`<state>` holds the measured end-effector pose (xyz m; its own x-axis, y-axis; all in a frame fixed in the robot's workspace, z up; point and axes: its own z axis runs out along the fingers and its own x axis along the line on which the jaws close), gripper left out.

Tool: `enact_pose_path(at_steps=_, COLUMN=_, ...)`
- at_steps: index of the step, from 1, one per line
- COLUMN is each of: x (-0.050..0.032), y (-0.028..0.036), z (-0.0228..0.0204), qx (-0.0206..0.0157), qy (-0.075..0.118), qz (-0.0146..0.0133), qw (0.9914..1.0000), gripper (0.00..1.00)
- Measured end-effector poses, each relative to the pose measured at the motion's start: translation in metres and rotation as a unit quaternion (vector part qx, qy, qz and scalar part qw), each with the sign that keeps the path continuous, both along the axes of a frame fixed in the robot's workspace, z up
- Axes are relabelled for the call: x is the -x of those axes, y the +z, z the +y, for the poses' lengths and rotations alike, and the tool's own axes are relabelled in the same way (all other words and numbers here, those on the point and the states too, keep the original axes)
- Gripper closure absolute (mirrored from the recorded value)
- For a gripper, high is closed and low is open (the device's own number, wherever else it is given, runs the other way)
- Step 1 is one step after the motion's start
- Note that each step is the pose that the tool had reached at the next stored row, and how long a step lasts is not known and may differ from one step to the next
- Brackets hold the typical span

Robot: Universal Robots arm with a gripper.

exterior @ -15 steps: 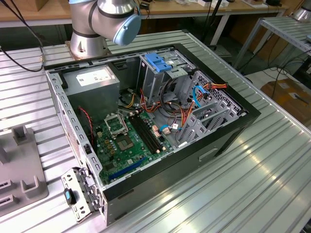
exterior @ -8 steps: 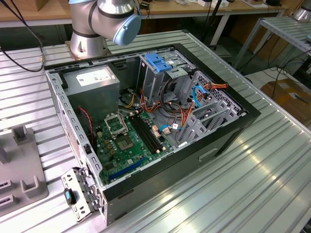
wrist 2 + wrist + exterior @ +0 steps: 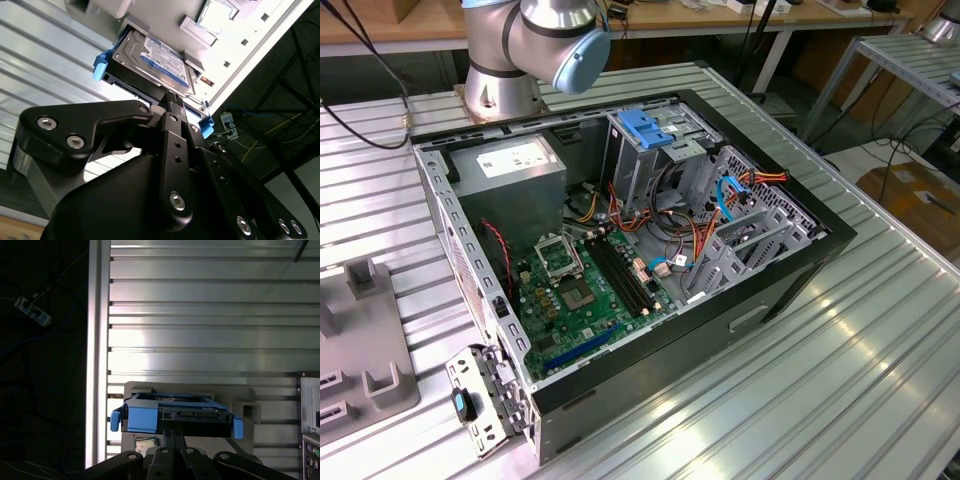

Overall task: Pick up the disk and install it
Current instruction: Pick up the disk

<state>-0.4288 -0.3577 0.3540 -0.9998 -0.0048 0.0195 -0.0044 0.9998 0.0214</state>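
Silver disk in its blue frame is at a grey holder on the ribbed metal table, close to the table's edge, per both wrist views. We can't tell if it rests on the holder or is just off it. Our gripper is right at the disk's near edge, approx mid-length. It's shut, but we can't tell whether it's clamped on or merely up against the disk, so no call on grip state. Ext view has the open computer case on the table w/ the arm's base behind it. As far as we see, the disk isn't in the case yet. Handling, our read: metal body, so stiff and dense for its size. It won't flex but is prob shock-sensitive, so no knocks or drops. The label face looks smooth and likely slippery, a poor place to press. The blue frame is thin plastic. We'd expect some give, and its end tabs could unclip under load, so not a carry point. Best hold IMO: a rigid long side, near the middle, so the weight balances and it doesn't droop or twist out. Firm squeeze is OK on metal, gentle on plastic.
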Motion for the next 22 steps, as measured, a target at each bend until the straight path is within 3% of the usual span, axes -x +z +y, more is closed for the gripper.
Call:
enact_pose_path(at_steps=12, x=0.0, y=-0.0005, z=0.0, qx=0.0, qy=0.0, qz=0.0, qw=1.0, gripper=0.89)
enact_pose_path(at_steps=15, x=0.0, y=-0.0007, z=0.0, qx=0.0, qy=0.032, qz=-0.0001, qw=0.99949, gripper=0.89)
enact_pose_path(at_steps=17, x=0.0, y=-0.0007, z=0.0, qx=0.0, qy=0.061, qz=0.0, qw=0.99814, gripper=0.89)
enact_pose_path(at_steps=18, x=0.0, y=-0.0007, z=0.0, qx=0.0, qy=0.087, qz=0.0, qw=0.99622, gripper=0.89)
enact_pose_path(at_steps=20, x=0.0, y=-0.0007, z=0.0, qx=0.0002, qy=0.105, qz=0.0, qw=0.99445, gripper=0.89)
enact_pose_path(at_steps=21, x=0.0, y=-0.0008, z=0.0, qx=0.0003, qy=0.122, qz=0.0, qw=0.99256, gripper=0.89)
enact_pose_path(at_steps=22, x=0.0, y=-0.0008, z=0.0, qx=0.0004, qy=0.13, qz=0.0, qw=0.99149, gripper=0.89)
